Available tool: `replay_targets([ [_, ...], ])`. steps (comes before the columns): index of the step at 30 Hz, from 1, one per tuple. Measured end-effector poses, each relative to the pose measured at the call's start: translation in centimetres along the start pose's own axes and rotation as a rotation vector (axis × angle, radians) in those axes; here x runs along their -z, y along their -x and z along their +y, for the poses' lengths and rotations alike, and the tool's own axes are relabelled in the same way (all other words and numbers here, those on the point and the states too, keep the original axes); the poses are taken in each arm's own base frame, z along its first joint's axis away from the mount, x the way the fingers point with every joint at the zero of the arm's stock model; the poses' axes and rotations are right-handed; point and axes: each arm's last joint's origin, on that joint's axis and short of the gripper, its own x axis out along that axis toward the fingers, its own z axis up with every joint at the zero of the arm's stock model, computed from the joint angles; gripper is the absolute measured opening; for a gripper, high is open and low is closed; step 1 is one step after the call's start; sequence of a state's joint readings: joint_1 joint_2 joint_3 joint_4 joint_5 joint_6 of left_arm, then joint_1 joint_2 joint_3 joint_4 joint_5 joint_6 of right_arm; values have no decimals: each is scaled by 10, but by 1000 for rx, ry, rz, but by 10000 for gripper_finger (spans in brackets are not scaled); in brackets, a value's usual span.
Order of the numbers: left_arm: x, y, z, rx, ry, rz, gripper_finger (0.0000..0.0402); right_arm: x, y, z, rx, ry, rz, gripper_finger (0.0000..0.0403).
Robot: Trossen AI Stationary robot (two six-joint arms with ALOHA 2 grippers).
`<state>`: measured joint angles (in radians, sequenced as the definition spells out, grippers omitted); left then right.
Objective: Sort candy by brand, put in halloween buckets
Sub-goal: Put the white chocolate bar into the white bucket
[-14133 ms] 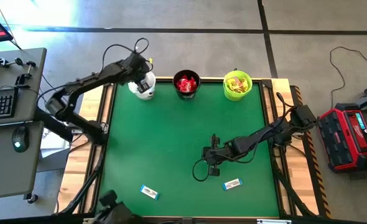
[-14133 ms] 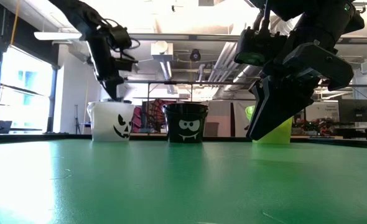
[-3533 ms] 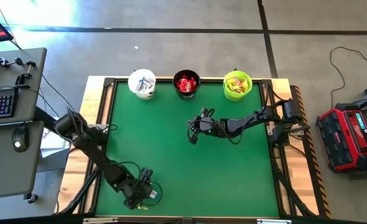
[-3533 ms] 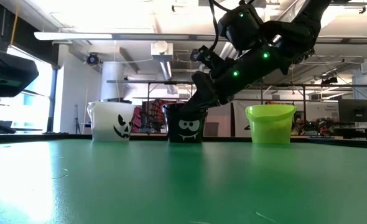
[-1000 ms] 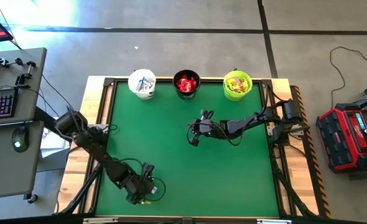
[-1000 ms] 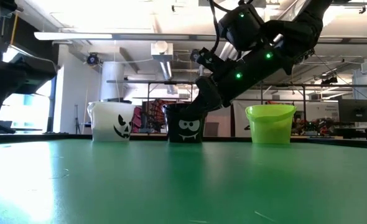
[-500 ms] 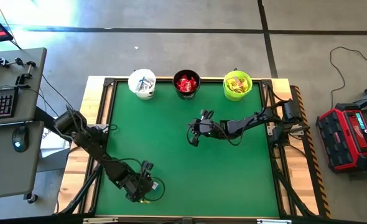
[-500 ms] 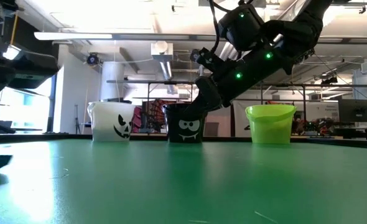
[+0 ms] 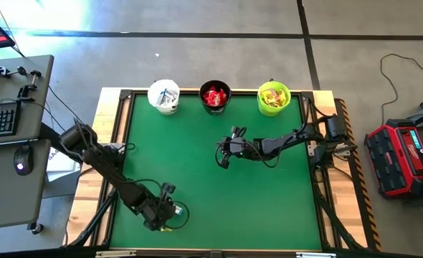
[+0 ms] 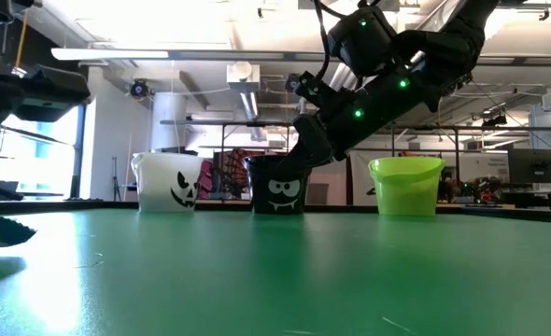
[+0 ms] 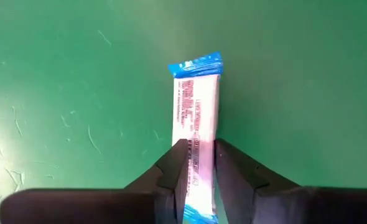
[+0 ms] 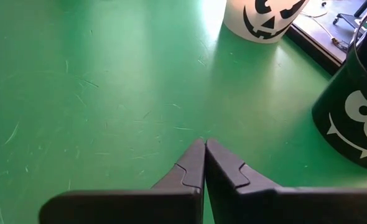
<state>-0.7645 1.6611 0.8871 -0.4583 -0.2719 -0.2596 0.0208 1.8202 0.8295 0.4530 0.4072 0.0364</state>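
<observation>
A narrow white-and-blue candy bar (image 11: 196, 118) is between the fingers of my left gripper (image 11: 200, 149), near the table's near left corner (image 9: 165, 213). My right gripper (image 9: 222, 154) hovers shut over mid-table, its fingertips together (image 12: 203, 144), touching nothing. Three halloween buckets stand along the far edge. The white one (image 9: 152, 93) holds white-and-blue bars. The black one (image 9: 203, 94) holds red candy, and the lime green one (image 9: 261, 99) holds yellow candy. In the low view they show as white (image 10: 168, 182), black (image 10: 280, 185) and green (image 10: 406, 185). My left gripper pinches the bar's two long edges (image 11: 199, 144) between its two fingers, on the half toward its near end. The fingers slant steeply down from above and lie along the bar. The bar's blue far end (image 11: 196, 65) sticks out past the fingertips over the green table.
The green tabletop (image 9: 219, 193) is bare between the arms and the buckets. A grey desk with a keyboard (image 9: 0, 118) stands beyond the left edge, and a red device (image 9: 401, 158) lies on the floor to the right.
In the low view, a flat dark end at the picture's left edge has come up a little off the table under my left arm.
</observation>
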Motion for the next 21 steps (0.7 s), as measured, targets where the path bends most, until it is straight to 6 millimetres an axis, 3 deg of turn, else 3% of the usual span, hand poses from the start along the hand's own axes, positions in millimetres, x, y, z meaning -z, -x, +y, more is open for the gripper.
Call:
replay_targets([
  [14,-4,0,6,19,30,-14,2,0,0,0,-4,3,0,0],
  [21,-18,-1,12,16,-3,-133,44,0,0,0,-4,14,1,0],
])
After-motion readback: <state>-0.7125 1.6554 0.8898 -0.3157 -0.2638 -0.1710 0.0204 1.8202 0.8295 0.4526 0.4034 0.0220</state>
